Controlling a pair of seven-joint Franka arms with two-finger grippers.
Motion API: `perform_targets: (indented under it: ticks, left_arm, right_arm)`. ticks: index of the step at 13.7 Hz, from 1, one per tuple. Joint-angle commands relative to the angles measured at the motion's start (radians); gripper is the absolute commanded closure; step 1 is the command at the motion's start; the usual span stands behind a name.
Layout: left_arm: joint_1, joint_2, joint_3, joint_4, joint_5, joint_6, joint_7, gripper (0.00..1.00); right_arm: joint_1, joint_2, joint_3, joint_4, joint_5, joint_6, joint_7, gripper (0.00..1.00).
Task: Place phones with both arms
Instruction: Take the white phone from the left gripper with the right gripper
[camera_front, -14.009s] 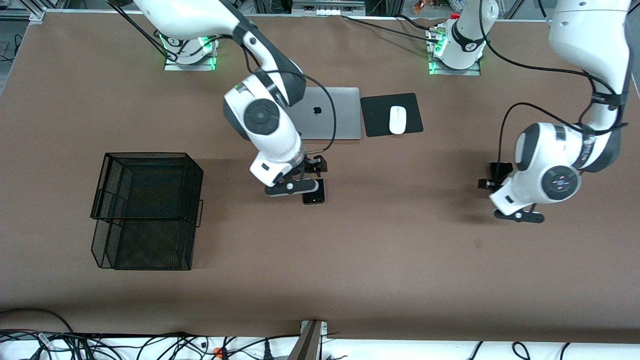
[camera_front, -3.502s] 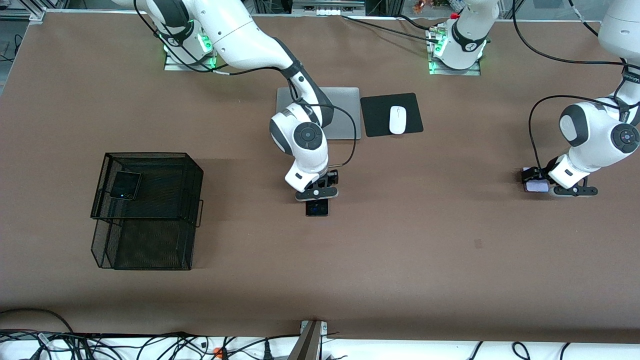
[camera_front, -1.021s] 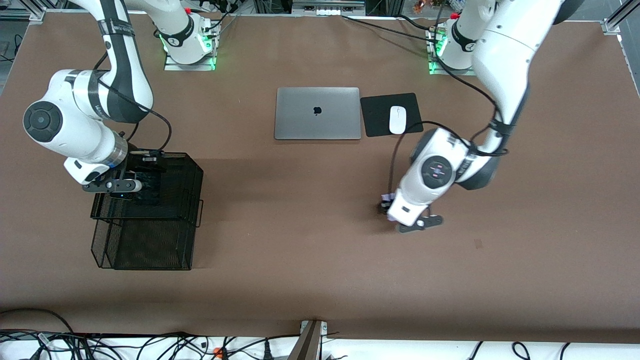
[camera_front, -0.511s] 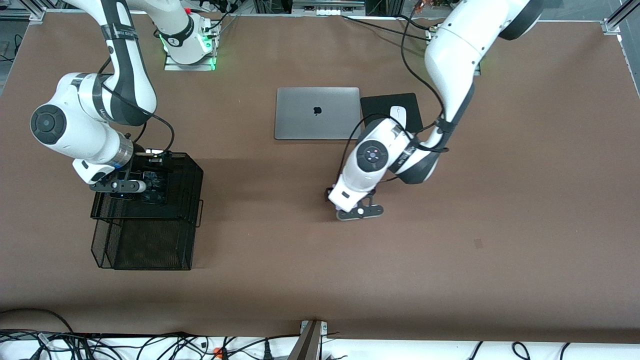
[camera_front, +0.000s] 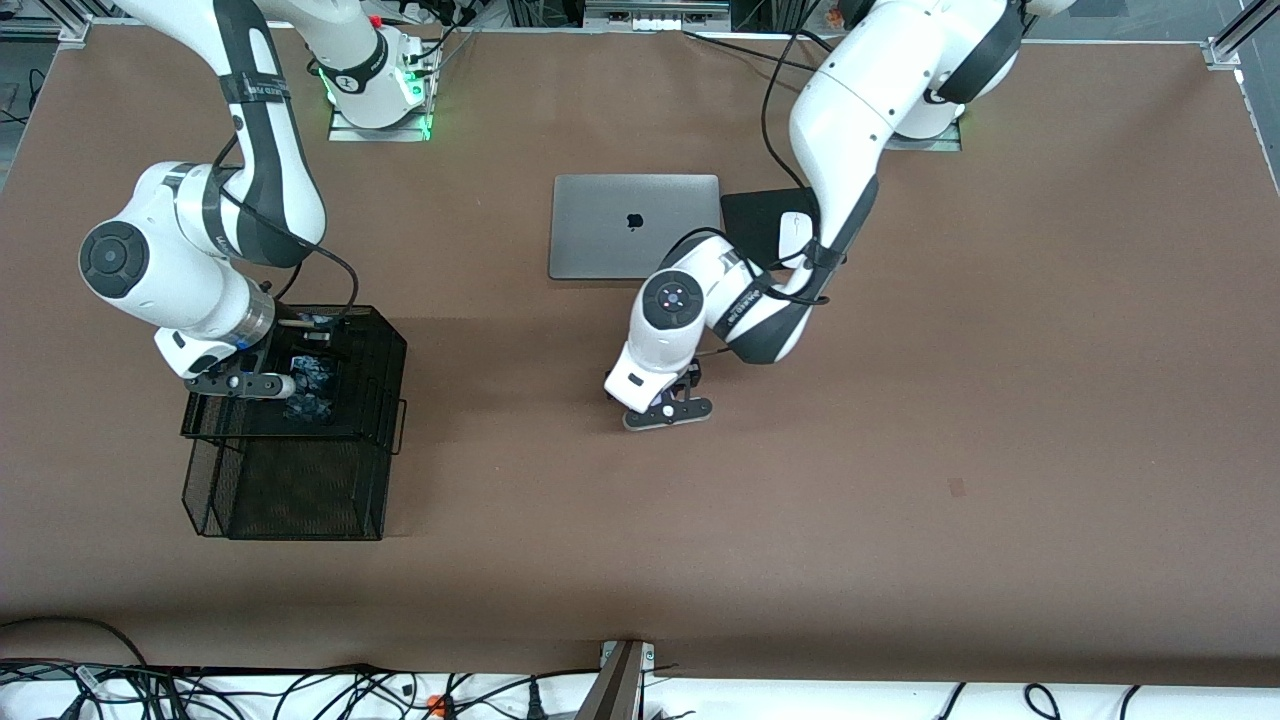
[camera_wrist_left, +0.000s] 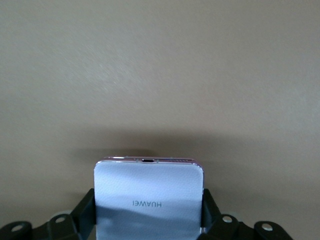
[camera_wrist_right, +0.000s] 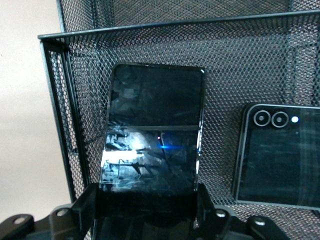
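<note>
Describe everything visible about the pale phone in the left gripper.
The pale phone is a small squarish slab, lavender-white with rounded corners, a matte textured face printed HUAWEI and a thin pinkish metallic edge bearing a small slot. The left gripper is shut on it, one black finger against each side, and holds it over bare brown table, casting a shadow there. In the front view the arm hides it; the left gripper hangs over the table's middle.

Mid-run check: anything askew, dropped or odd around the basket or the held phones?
Nothing stands out. The right gripper holds a black phone over the mesh basket, beside another black phone lying flat inside. The left gripper holds the lavender-white phone squarely over bare table.
</note>
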Motion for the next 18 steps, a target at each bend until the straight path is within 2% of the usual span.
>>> perform_targets:
  ticks: [1, 4, 5, 8, 9, 10, 11, 13, 15, 18]
  left_arm:
    - [-0.036, 0.016, 0.023, 0.046, -0.011, -0.035, -0.025, 1.00]
    - [-0.055, 0.035, 0.025, 0.049, -0.009, -0.027, -0.056, 1.00]
    - [-0.064, 0.041, 0.028, 0.049, -0.008, -0.023, -0.057, 1.00]
    - [-0.067, 0.044, 0.033, 0.051, -0.009, -0.023, -0.062, 1.00]
    - [-0.067, 0.044, 0.033, 0.051, -0.009, -0.024, -0.070, 0.95]
    - [-0.067, 0.044, 0.033, 0.051, -0.008, -0.024, -0.074, 0.50]
    - [-0.072, 0.044, 0.037, 0.049, -0.006, -0.024, -0.074, 0.01]
    - [-0.098, 0.029, 0.074, 0.051, -0.011, -0.038, -0.091, 0.00]
    - [-0.086, 0.001, 0.073, 0.060, -0.020, -0.113, -0.097, 0.00]
    - [0.009, -0.088, 0.057, 0.057, -0.020, -0.253, -0.079, 0.00]
  right_arm:
    - [0.002, -0.009, -0.003, 0.010, 0.037, 0.003, 0.007, 0.33]
    - [0.002, -0.010, -0.003, 0.022, 0.035, 0.000, 0.005, 0.20]
    - [0.004, -0.010, -0.003, 0.025, 0.035, 0.000, 0.000, 0.00]
    - [0.004, -0.012, -0.003, 0.042, 0.035, -0.010, -0.004, 0.00]
    - [0.004, -0.012, -0.003, 0.044, 0.035, -0.010, -0.006, 0.00]
    - [0.004, -0.013, -0.003, 0.050, 0.035, -0.010, -0.007, 0.00]
    - [0.004, -0.013, -0.003, 0.065, 0.035, -0.011, -0.009, 0.00]
    - [0.004, -0.013, -0.003, 0.108, 0.035, -0.046, -0.009, 0.00]
    - [0.013, -0.010, 0.002, 0.165, 0.035, -0.092, 0.000, 0.00]
    - [0.017, 0.014, 0.019, 0.267, 0.035, -0.180, 0.013, 0.00]
